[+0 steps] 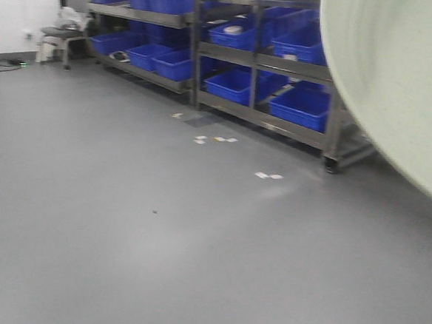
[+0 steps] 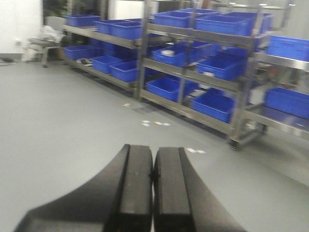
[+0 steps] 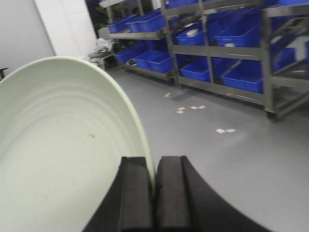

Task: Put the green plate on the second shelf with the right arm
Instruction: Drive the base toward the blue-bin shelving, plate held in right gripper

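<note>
The green plate (image 3: pixel 63 145), pale mint and held on edge, fills the left half of the right wrist view. My right gripper (image 3: pixel 154 166) is shut on its rim, one black finger on each side. In the front view the same green plate (image 1: pixel 400 78) covers the upper right corner, and neither gripper shows there. My left gripper (image 2: pixel 153 157) is shut with nothing between its fingers, hanging above the grey floor. Metal shelf racks (image 1: pixel 282 63) stand across the room, several metres off.
Blue bins (image 1: pixel 301 105) fill the rack levels (image 2: pixel 212 77). A chair with white cloth (image 1: pixel 66 29) stands at the far left by a white wall. Small paper scraps (image 1: pixel 268 175) lie on the grey floor before the racks.
</note>
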Available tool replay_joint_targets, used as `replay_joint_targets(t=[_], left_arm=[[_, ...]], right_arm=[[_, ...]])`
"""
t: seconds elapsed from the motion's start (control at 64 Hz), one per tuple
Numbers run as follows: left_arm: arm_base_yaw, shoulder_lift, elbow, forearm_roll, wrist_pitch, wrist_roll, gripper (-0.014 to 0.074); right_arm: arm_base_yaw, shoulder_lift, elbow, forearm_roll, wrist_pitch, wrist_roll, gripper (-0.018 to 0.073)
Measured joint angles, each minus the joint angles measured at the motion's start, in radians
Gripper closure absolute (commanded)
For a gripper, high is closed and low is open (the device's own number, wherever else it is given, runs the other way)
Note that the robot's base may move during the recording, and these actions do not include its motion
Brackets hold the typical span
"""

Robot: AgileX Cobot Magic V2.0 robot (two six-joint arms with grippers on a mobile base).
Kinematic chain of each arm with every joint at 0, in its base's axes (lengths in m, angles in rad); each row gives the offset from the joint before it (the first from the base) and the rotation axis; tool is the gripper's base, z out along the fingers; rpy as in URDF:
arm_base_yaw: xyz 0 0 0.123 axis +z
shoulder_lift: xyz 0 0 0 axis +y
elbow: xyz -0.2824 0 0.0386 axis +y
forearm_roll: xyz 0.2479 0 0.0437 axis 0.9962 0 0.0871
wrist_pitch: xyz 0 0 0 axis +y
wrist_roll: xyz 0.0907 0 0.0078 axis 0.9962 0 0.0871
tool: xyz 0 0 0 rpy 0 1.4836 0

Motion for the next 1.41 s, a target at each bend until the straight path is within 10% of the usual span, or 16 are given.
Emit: replay_joint_targets(t=[1.406], left_arm=[[0.0,0.0,0.0,0.0,0.0,0.0,0.0466]], right_arm=[[0.0,0.0,0.0,0.0,0.0,0.0,0.051]])
